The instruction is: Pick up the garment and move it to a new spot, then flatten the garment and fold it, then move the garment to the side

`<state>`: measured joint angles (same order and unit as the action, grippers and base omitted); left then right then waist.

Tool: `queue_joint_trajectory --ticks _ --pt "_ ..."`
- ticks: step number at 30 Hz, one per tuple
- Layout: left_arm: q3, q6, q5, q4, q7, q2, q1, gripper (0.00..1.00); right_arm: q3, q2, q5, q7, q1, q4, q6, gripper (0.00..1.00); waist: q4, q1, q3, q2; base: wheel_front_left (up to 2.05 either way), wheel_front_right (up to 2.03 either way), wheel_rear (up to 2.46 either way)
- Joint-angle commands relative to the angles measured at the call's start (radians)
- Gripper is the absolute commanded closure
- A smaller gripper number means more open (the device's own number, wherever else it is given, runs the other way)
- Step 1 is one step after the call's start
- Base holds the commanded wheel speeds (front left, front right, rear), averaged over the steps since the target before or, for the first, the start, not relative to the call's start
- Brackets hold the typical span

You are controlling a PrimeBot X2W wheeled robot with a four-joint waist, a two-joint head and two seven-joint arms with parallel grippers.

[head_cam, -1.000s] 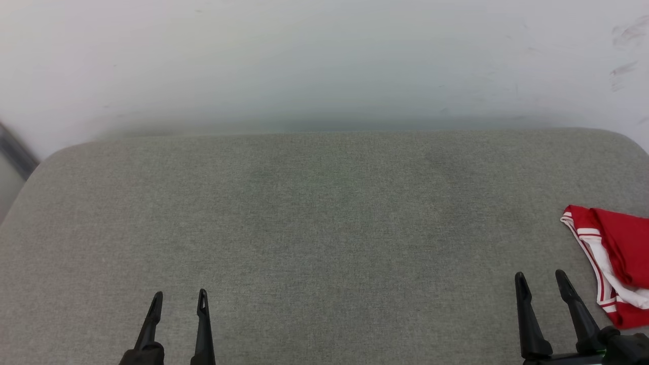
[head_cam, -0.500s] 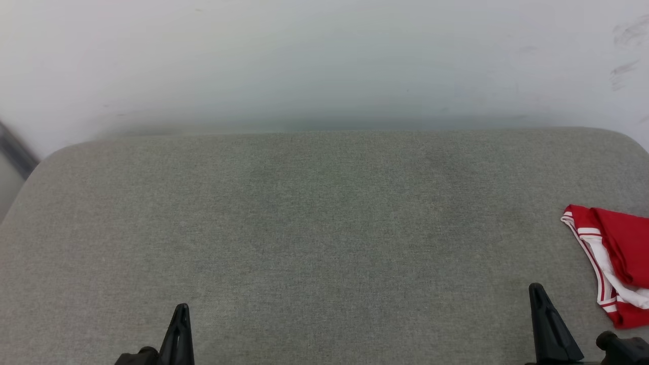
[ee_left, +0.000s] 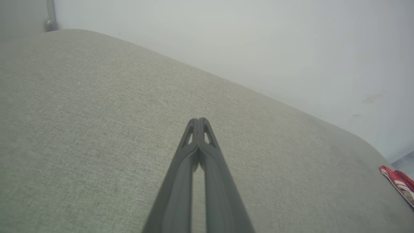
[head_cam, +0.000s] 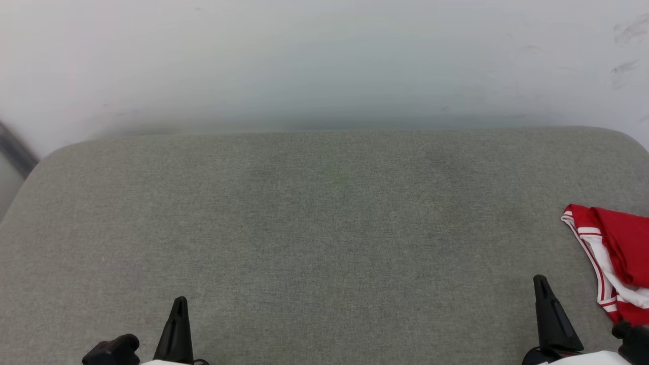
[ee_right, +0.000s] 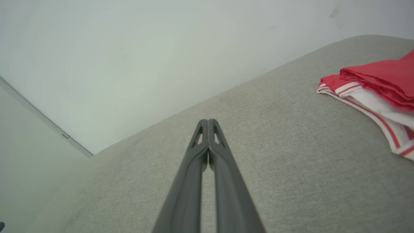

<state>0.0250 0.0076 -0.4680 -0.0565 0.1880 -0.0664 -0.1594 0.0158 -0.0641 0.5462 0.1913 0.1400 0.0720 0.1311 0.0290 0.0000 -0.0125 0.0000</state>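
Observation:
The garment [head_cam: 621,253] is red with white and red-striped trim, bunched at the right edge of the grey cushion [head_cam: 324,228] and cut off by the frame. The garment [ee_right: 378,90] lies to the upper right in the right wrist view, and a sliver of the garment [ee_left: 399,183] shows far right in the left wrist view. My right gripper [head_cam: 541,281] is shut and empty, a little left of the garment and apart from it. My left gripper [head_cam: 179,302] is shut and empty at the lower left. In the wrist views the left gripper [ee_left: 199,119] and right gripper [ee_right: 207,121] have their tips pressed together above bare cushion.
A pale wall [head_cam: 324,61] rises right behind the cushion's far edge. The cushion's rounded left corner [head_cam: 40,167] drops off beside a dark strip [head_cam: 15,149]. A wide stretch of bare grey fabric lies between my two grippers.
Both grippers went from open to shut with nothing between their fingers. The garment has stayed where it was.

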Motion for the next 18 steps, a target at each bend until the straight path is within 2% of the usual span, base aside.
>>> queue_joint_trajectory --ticks 1,18 --pt "-0.003 -0.007 -0.028 0.01 -0.002 -0.009 0.025 1.0 0.0 -0.01 0.029 -0.004 -0.029 -0.007 0.0 1.0 0.0 0.0 0.0 0.0 0.0 0.0 0.0" --pt "-0.015 -0.041 -0.326 -0.041 -0.06 -0.019 0.088 1.0 0.006 -0.019 0.305 -0.064 -0.085 0.036 0.0 1.0 -0.005 0.0 0.003 0.0 0.0 0.0 0.0"
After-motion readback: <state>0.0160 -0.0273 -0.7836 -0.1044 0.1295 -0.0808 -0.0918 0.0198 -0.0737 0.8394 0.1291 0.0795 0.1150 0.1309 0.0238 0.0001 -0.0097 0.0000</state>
